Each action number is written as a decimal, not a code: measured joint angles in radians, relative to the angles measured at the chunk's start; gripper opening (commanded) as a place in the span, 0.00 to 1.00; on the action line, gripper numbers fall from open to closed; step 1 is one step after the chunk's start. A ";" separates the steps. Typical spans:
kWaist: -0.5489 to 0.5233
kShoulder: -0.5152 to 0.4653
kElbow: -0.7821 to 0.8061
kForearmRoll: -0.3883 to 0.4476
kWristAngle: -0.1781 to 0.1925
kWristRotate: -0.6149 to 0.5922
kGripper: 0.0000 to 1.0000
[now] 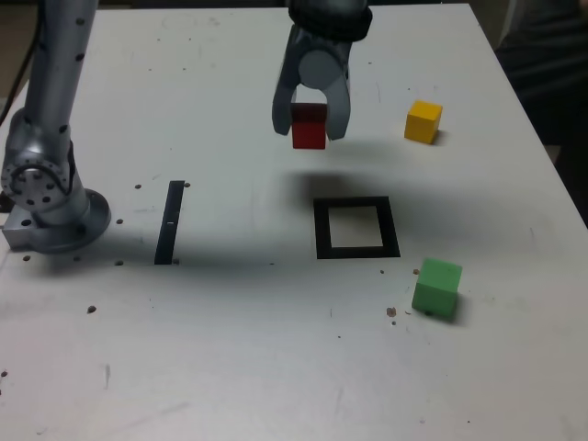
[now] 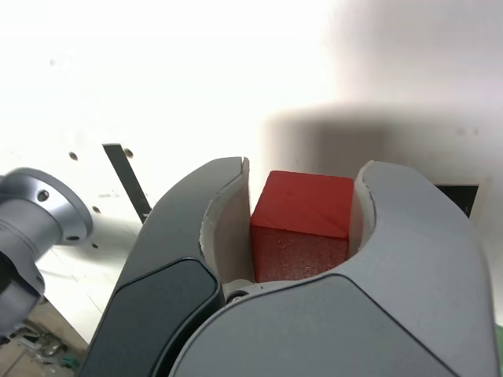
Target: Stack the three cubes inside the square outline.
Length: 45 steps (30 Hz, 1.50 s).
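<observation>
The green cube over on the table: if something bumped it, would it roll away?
Probably not: the green cube shows flat faces and sharp edges, so it would likely slide. Tipping seems unlikely too, as it looks squat.

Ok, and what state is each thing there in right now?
Gripper: closed on the red cube
Red cube: held up above the table
Yellow cube: resting on the table, not stacked
Green cube: resting on the table, outside the outline
Square outline: no cube inside
</observation>
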<state>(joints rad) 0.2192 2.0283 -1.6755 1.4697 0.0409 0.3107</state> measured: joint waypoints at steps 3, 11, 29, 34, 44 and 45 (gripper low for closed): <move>-0.033 0.003 -0.001 0.000 -0.011 -0.026 0.30; -0.115 0.030 -0.010 0.000 -0.040 -0.099 0.30; -0.219 0.119 -0.022 -0.059 -0.085 -0.163 0.30; -0.219 0.154 -0.047 -0.064 -0.087 -0.163 0.30; -0.219 0.198 -0.067 -0.078 -0.089 -0.163 0.65; -0.218 0.199 -0.067 -0.082 -0.089 -0.163 0.79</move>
<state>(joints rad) 0.0012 2.2277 -1.7426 1.3881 -0.0478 0.1472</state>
